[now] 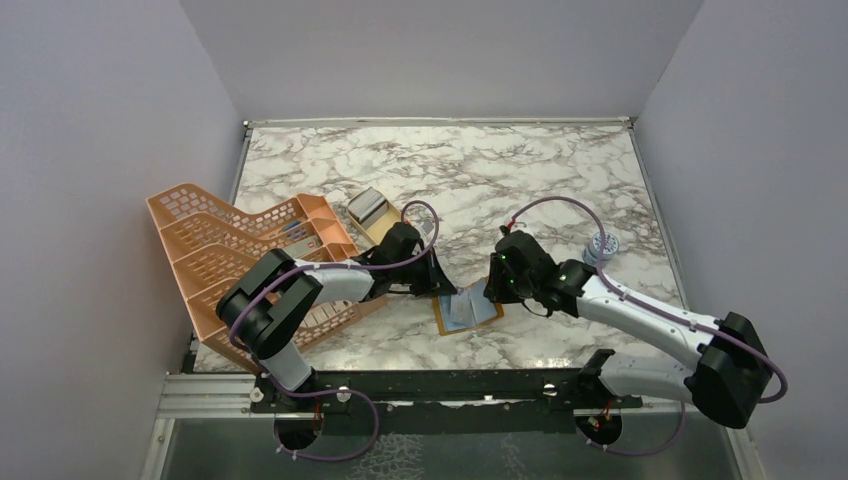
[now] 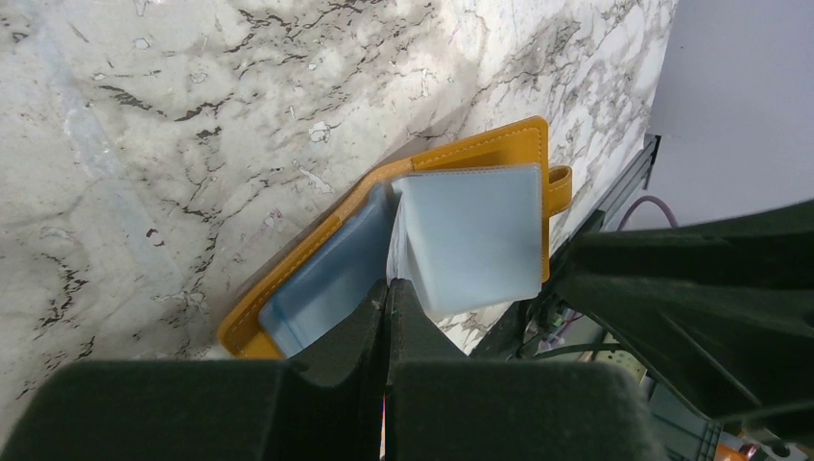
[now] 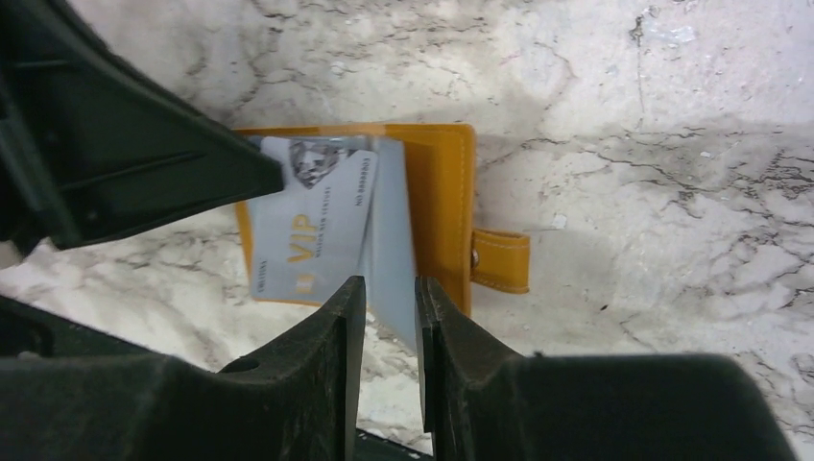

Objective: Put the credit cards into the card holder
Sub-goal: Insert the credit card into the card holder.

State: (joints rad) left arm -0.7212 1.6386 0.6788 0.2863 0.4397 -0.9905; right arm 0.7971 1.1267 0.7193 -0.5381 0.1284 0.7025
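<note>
We see the card holder (image 3: pixel 442 192) lying open on the marble table (image 1: pixel 500 170), near the front edge & between the two grippers. A silvery credit card (image 3: pixel 307 240) marked "VIP" lies on its L half. One pale grey-blue pocket leaf (image 3: pixel 389 240) stands up from the fold, and the snap tab (image 3: pixel 499 261) sticks out on the R side.

R gripper (image 3: pixel 389 286): jaws a narrow gap apart w/ the raised leaf in that gap; we can't tell if they pinch it. L gripper (image 2: pixel 387 288): jaws pressed together, tips at the holder's pockets; whether anything is caught btwn them we can't tell.

Further out, a peach lattice rack (image 1: pixel 215 250) lies at the table's L side, w/ a tan dish (image 1: pixel 378 228) just beside it.
</note>
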